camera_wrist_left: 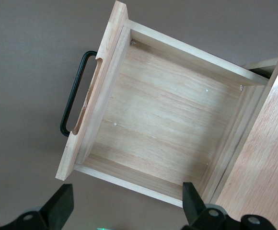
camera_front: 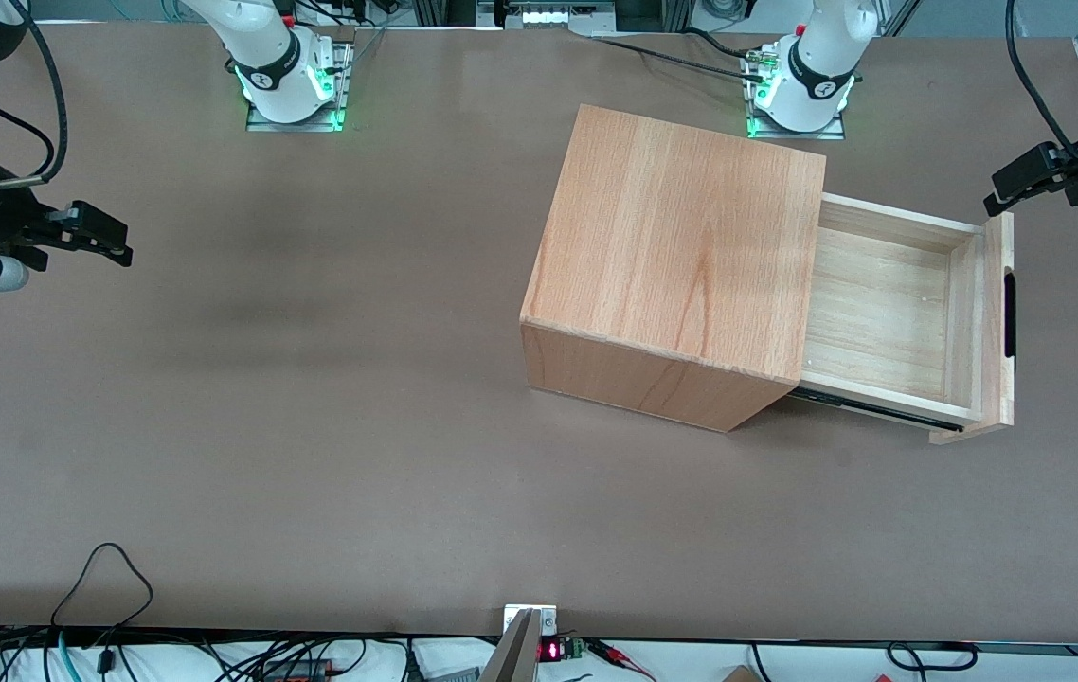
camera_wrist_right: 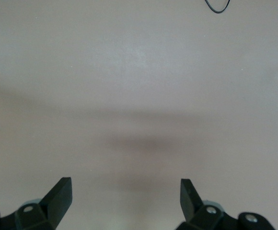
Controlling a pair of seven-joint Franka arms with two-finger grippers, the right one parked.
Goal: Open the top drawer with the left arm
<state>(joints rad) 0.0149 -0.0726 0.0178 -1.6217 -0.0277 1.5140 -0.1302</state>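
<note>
Splayed tool (camera_wrist_left: 124, 203) above pale plank top drawer (camera_wrist_left: 163, 120)

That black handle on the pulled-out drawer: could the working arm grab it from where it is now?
Probably yes. The open gripper hangs above the top drawer, apart from it, and nothing stands between it and the black handle.

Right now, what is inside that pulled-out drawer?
Nothing: the drawer shows only bare pale planks. Its rear part shows too, right to the back wall. The open gripper hangs above, apart.
</note>
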